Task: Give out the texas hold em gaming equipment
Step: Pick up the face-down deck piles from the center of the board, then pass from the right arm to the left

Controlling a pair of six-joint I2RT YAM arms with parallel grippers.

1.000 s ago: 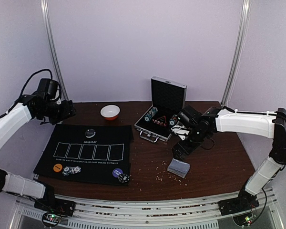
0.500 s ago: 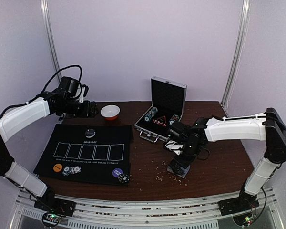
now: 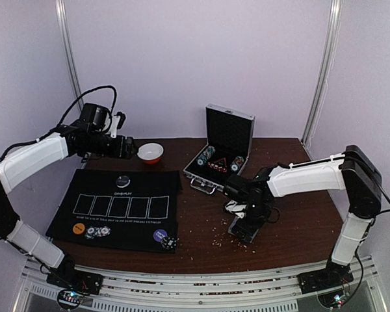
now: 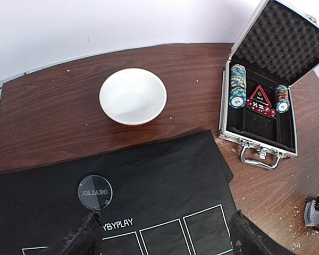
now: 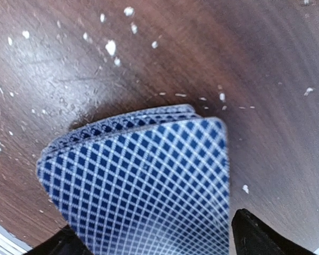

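A deck of blue lattice-backed cards (image 5: 143, 180) lies slightly fanned on the brown table. My right gripper (image 5: 159, 241) is down over it, open, one finger on each side; a thin gap shows at the right finger (image 5: 260, 236). From above, that gripper (image 3: 246, 224) hides most of the deck. My left gripper (image 4: 167, 239) hangs open and empty over the black mat (image 4: 165, 175), near the dealer disc (image 4: 94, 192). On the mat's near edge lie an orange disc (image 3: 78, 228), striped chips (image 3: 101, 231), a purple disc (image 3: 160, 235) and a black chip (image 3: 169, 243).
An open metal case (image 3: 229, 130) at the back holds chip stacks (image 4: 237, 85) and red dice. A white bowl (image 4: 133, 95) sits left of it, just beyond the mat and beside my left gripper (image 3: 127, 148). White crumbs are scattered over the table around the deck.
My right gripper came down and left over the deck, which was uncovered a second ago. My left arm swung right, from the far left edge towards the bowl.
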